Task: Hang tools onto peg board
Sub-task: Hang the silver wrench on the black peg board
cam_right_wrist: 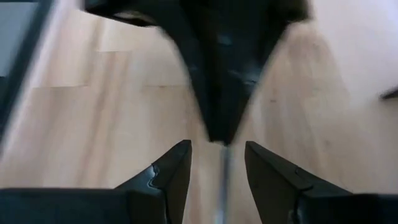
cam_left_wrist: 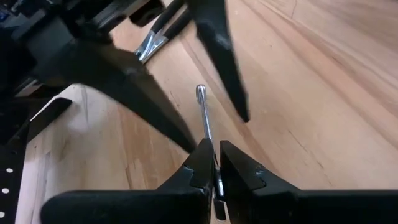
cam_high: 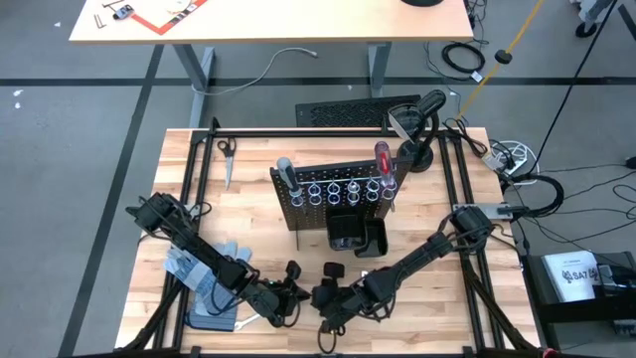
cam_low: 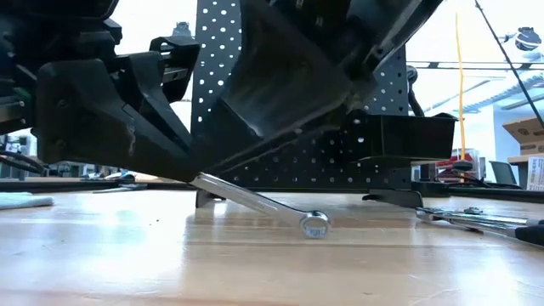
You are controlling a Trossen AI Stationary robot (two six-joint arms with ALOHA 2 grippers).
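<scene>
Your left gripper (cam_left_wrist: 216, 167) pinches the wrench (cam_left_wrist: 204, 121) at the table's near edge, far tip down. Your right gripper (cam_right_wrist: 217, 163) straddles it, open; close squarely before releasing. The peg board (cam_high: 338, 194) stands beyond.

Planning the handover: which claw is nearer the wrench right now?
Left. The left claw is shut on the wrench; the right claw straddles its shaft, open, not gripping.

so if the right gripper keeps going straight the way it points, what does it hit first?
Most likely the left gripper: in the right wrist view its dark fingers sit directly ahead of the right gripper, whose open fingers straddle the silver wrench the left one holds. Depth between them is unclear.
</scene>
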